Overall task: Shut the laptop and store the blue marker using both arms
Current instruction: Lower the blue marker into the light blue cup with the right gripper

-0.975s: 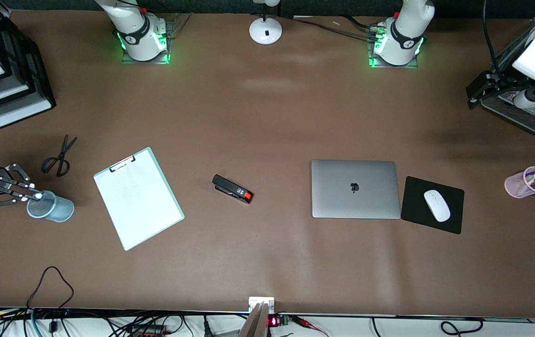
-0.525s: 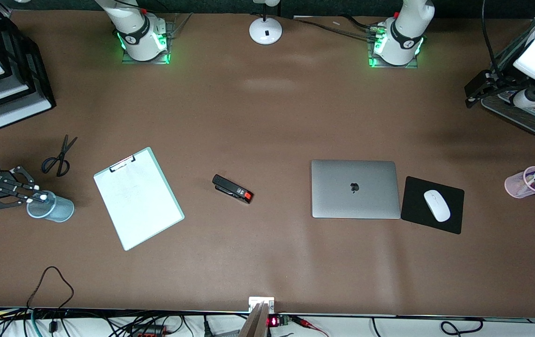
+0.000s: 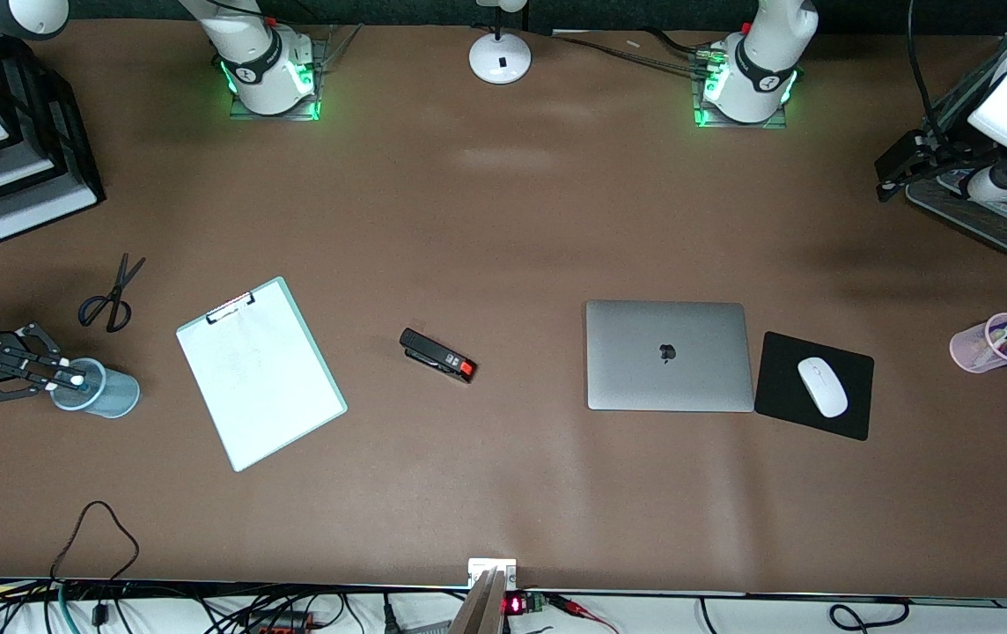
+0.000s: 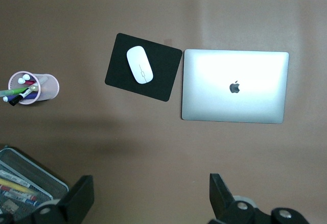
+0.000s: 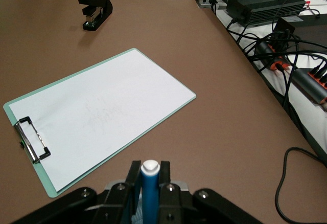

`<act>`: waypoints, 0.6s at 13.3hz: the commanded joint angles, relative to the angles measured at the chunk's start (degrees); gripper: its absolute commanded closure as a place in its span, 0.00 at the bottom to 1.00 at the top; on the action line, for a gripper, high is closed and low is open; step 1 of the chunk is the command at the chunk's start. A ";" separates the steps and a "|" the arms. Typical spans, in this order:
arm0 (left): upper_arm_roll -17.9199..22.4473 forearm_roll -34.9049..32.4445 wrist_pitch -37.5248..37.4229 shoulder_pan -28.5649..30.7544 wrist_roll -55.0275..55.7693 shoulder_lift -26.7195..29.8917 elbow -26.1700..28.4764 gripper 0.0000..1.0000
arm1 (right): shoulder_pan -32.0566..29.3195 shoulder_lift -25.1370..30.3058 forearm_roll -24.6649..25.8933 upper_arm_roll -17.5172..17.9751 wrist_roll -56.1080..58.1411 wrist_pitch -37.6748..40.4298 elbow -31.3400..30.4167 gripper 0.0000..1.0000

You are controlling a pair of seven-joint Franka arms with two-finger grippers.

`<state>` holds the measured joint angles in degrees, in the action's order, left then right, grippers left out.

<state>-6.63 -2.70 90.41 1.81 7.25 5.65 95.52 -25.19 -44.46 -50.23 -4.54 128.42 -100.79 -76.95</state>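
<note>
The laptop [image 3: 668,355] lies closed on the table, silver lid up with the dark apple logo; it also shows in the left wrist view [image 4: 234,86]. My right gripper [image 3: 68,374] is at the right arm's end of the table, over the rim of a pale blue cup [image 3: 103,392]. In the right wrist view that gripper [image 5: 150,170] is shut on the blue marker [image 5: 150,191], which stands upright with its whitish end up. My left gripper [image 3: 898,167] hangs high at the left arm's end, open and empty [image 4: 152,198].
A clipboard [image 3: 259,372] and stapler lie between cup and laptop, and scissors near the cup. A black mouse pad [image 3: 776,387] with a white mouse [image 3: 822,386] is beside the laptop. A pink pen cup [image 3: 992,343] and mesh tray [image 3: 988,220] sit at the left arm's end.
My right gripper has shifted slightly over the blue cup's rim with the marker. The left arm has barely moved. The laptop stays closed.
</note>
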 commanded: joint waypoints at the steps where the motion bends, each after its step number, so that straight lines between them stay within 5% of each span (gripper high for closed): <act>1: 0.65 0.95 0.12 -0.14 -1.53 0.33 -0.25 0.00 | -1.97 -1.95 -1.10 0.76 1.04 1.74 1.72 0.97; 6: 0.65 0.95 -0.41 0.03 -1.53 0.50 -0.16 0.00 | -3.20 -3.88 -1.10 0.76 1.22 1.83 1.72 0.97; 7: 0.65 0.95 -0.41 0.12 -1.53 0.59 -0.08 0.00 | -3.20 -3.62 -1.18 0.85 0.87 2.00 1.80 0.87; 8: 0.65 0.95 -0.49 0.21 -1.53 0.59 -0.07 0.00 | -3.11 -3.18 -1.18 0.85 -0.44 2.44 1.80 0.12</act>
<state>-6.33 -2.70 90.46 1.82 7.25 5.65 95.52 -27.43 -47.46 -51.10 -4.26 129.05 -99.87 -76.60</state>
